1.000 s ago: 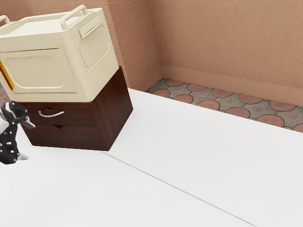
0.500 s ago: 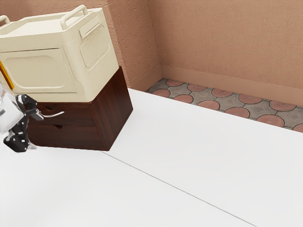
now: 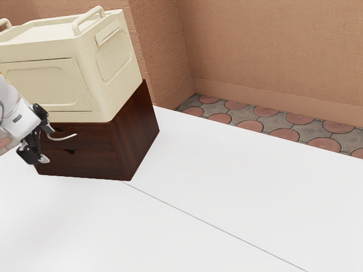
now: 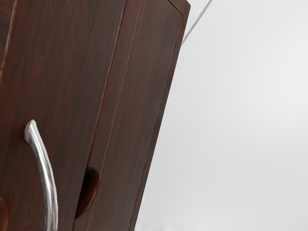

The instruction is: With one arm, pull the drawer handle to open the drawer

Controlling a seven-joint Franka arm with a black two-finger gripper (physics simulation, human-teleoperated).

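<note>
Handle [image 4: 48, 180] partly beyond wrist view

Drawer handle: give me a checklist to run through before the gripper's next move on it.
1. Gripper open for the approach: ok, its fingers stand apart.
2. Handle in the wrist view: ok, a curved metal bar.
3. Upper drawer still to be pulled: ok, its front looks flush with the cabinet.
4. Handle gripped: not ok, the fingers are not closed on it.
5. Finger contact with the handle: cannot tell, they overlap in the exterior view.
6. Cream box on the cabinet's top: ok.
</note>
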